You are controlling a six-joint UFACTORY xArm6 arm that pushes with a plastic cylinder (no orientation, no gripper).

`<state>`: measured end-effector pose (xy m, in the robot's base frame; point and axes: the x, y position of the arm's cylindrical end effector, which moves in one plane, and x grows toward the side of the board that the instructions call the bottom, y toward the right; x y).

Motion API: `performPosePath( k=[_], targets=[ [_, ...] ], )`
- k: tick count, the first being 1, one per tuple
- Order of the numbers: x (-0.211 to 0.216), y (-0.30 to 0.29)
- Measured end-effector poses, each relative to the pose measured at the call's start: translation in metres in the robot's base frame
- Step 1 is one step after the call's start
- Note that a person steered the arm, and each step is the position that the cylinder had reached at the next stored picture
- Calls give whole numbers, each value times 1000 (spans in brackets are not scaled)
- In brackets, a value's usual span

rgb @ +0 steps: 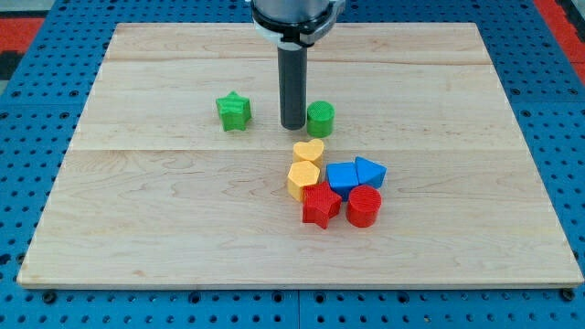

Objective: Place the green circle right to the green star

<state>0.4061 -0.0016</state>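
Observation:
The green star (233, 111) lies on the wooden board (164, 201) left of centre. The green circle (321, 119) stands to its right, with a gap between them. My tip (292, 125) rests on the board in that gap, right at the green circle's left side and well right of the star.
A cluster sits below the green circle: a yellow heart (309, 151), a yellow hexagon (303, 178), a blue cube (342, 176), a blue triangular block (370, 171), a red star (321, 205) and a red cylinder (364, 206). Blue pegboard surrounds the board.

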Motion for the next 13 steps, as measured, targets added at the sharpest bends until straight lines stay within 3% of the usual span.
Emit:
performPosePath(
  k=[2, 3, 5, 7, 13],
  targets=[
    [-40, -25],
    [-66, 18],
    [2, 88],
    [12, 0],
    [-6, -7]
  ],
)
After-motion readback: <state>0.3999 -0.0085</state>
